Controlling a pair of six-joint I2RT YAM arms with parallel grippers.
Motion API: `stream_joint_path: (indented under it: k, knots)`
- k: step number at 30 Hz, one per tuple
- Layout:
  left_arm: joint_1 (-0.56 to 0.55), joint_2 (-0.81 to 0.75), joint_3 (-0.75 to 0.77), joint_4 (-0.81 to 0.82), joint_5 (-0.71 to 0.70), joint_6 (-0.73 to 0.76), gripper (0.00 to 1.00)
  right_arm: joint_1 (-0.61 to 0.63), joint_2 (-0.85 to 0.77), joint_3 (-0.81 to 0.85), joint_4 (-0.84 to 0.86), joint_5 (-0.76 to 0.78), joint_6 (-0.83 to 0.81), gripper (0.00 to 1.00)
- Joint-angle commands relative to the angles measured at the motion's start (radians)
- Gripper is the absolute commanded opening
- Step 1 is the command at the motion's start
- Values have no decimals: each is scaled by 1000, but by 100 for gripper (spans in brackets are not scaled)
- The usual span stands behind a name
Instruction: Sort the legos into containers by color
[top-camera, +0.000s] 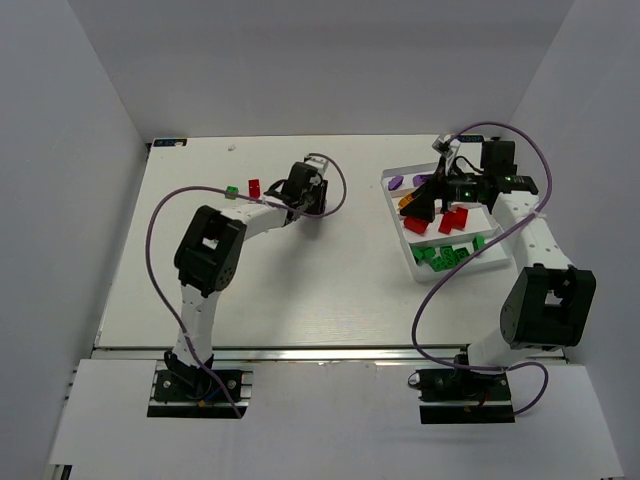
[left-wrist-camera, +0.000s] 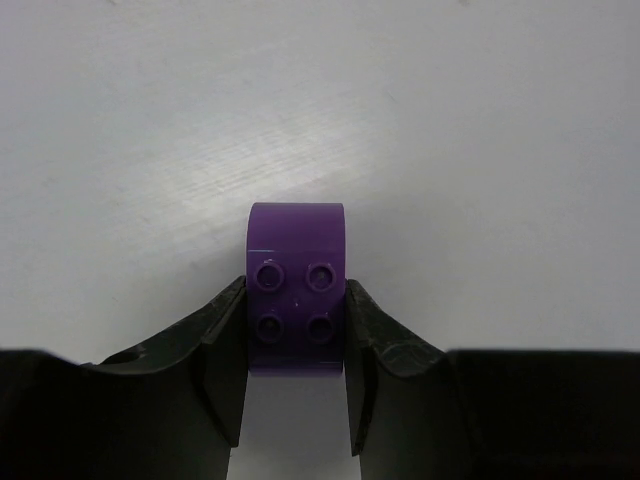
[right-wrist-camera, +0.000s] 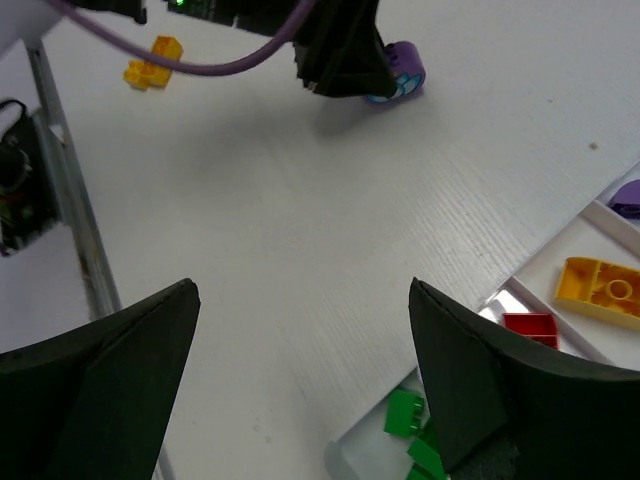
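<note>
Logged left pincer pinching purple lego just above counter, right pincer spread wide by tray, judged sorting well along, most pieces binned by color, yet loose red lego, green lego, yellow lego plus purple one left to move.

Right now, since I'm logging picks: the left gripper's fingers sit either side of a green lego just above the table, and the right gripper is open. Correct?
Not quite: the lego between the jaws of the left gripper is purple, not green; the left wrist view shows it. The rest holds.
</note>
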Motion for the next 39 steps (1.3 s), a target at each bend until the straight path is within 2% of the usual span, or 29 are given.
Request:
stream_joint_path:
  k: [1,2,3,5,6,8,9,13,14,17,18,22,26,31,39]
  knots:
    - [-8,-257,-135,188,273,-47,20,5,23,5,94,-72,253,89]
    - [-8,-296,-233,238,351,-62,20,10,28,10,99,-94,262,89]
    - [-8,-333,-282,341,493,-80,20,17,26,17,87,-109,247,89]
    - [-10,-431,-374,435,612,-166,20,57,11,46,16,-170,-7,89]
    - [-10,-463,-463,531,699,-201,20,72,3,50,-42,-196,-139,89]
    - [-25,-551,-542,616,748,-292,20,88,-14,36,-87,-195,-346,90]
    - [-36,-579,-600,666,765,-307,20,102,-11,31,-104,-191,-396,90]
    - [-97,-685,-668,685,783,-329,20,137,93,137,-255,-232,-514,89]
    - [-120,-694,-672,676,780,-331,20,148,117,167,-341,-239,-533,90]
    - [-161,-724,-685,645,750,-326,20,186,161,229,-328,-246,-452,87]
    - [-172,-734,-685,639,745,-324,20,192,160,225,-302,-255,-377,86]
    - [-206,-752,-709,670,713,-335,20,208,118,171,-225,-276,-300,86]
    - [-207,-769,-743,696,690,-343,20,218,118,183,-303,-301,-335,84]
    - [-207,-781,-743,652,671,-302,19,240,146,229,-492,-289,-436,77]
    - [-209,-810,-743,590,659,-252,19,299,94,154,-487,-275,-419,80]
